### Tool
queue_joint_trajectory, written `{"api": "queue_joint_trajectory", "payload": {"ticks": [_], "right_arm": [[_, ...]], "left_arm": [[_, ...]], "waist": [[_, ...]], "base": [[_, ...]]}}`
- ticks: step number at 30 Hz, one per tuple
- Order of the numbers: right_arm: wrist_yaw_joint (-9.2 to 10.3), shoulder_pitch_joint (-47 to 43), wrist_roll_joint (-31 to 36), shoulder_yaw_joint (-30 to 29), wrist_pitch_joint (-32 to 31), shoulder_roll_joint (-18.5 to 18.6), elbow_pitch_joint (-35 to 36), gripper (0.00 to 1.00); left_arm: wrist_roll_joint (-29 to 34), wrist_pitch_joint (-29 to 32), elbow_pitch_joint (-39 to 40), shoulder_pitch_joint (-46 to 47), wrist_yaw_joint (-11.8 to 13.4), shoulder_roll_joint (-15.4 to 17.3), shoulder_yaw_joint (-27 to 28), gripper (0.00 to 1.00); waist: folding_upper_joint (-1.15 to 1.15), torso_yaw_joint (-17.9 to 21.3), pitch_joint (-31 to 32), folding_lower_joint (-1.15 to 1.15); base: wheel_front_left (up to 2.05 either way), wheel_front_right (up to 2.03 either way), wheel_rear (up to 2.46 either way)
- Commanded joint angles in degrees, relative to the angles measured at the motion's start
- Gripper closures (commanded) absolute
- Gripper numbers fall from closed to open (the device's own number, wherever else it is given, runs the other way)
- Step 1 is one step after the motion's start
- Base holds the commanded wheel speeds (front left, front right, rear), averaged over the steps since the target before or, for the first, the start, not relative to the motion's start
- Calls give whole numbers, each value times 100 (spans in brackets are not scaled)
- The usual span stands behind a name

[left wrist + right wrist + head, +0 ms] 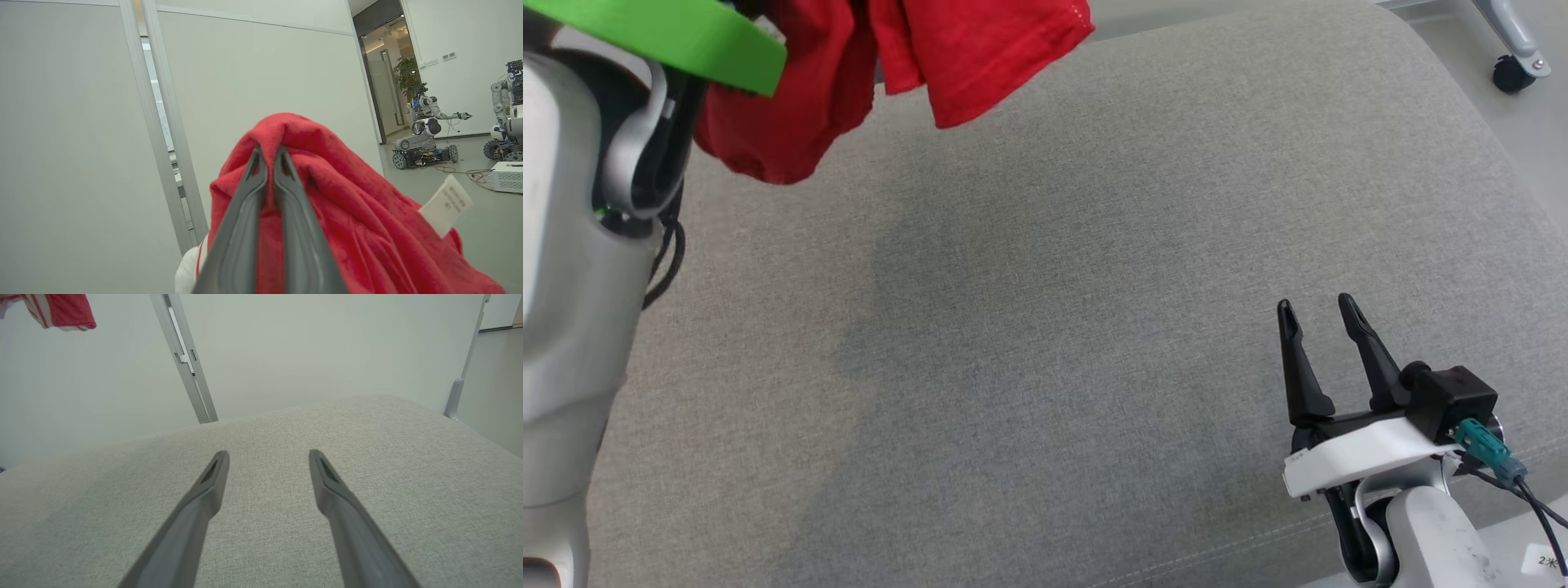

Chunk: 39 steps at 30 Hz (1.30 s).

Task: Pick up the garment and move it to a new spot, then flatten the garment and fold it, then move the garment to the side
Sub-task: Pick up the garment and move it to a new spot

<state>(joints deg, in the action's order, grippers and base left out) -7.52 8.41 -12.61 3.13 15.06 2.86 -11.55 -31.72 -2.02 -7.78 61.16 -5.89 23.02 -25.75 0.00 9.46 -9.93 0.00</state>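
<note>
Red garment [347, 228], probable label [445, 206], left claw [269, 149]

We look over a broad light-grey woven-fabric cushion [1045, 327] with rounded far corners and a stitched seam along its near edge. Beyond its far edge stand pale matte partition panels [261, 61] joined by a slim brushed-metal post [163, 122]. Off the far right corner, a black castor [1511, 75] rests on the smooth grey floor [490, 212]. Farther off we see an open doorway [386, 81], a leafy green potted plant [408, 73], a white box [508, 176] and loose orange cables [470, 174], all in soft, even light.
</note>
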Motion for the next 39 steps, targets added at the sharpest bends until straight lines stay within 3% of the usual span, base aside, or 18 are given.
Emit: {"api": "queue_joint_trajectory", "payload": {"ticks": [1, 9, 19, 20, 22, 27, 39], "right_arm": [[6, -46, -32, 15, 18, 5, -12, 0], [6, 56, 11, 59, 18, 6, -61, 0], [6, 153, 89, 45, 18, 5, -38, 0], [6, 149, 99, 42, 18, 6, -45, 0], [6, 117, 120, 39, 18, 5, -67, 0], [6, -2, 137, -9, 18, 5, -112, 0], [6, -231, 260, -98, 18, 5, -77, 0]], "left_arm": [[-15, 2, 5, -247, 43, 24, -36, 100], [-204, -437, -489, -1467, 121, -419, -428, 100], [-117, -1088, -2162, -2588, -60, -1361, -1434, 100], [-92, -1133, -2273, -2591, -75, -1428, -1509, 97], [-141, -1216, -2410, -2589, -100, -1541, -1542, 0], [-31, -1322, -2334, -2494, -91, -1534, -1284, 0], [720, -1319, -654, -3811, 221, -1045, 691, 0]], "waist": [[0, -9, -20, 0], [0, -83, -86, 0], [0, -124, -232, 0], [0, -127, -223, 0], [0, -139, -182, 0], [0, -204, 24, 0], [0, -563, 503, 0]], "base": [[0, 0, 0], [0, 0, 0], [0, 0, 0], [0, 0, 0], [0, 0, 0], [0, 0, 0], [0, 0, 0]]}}
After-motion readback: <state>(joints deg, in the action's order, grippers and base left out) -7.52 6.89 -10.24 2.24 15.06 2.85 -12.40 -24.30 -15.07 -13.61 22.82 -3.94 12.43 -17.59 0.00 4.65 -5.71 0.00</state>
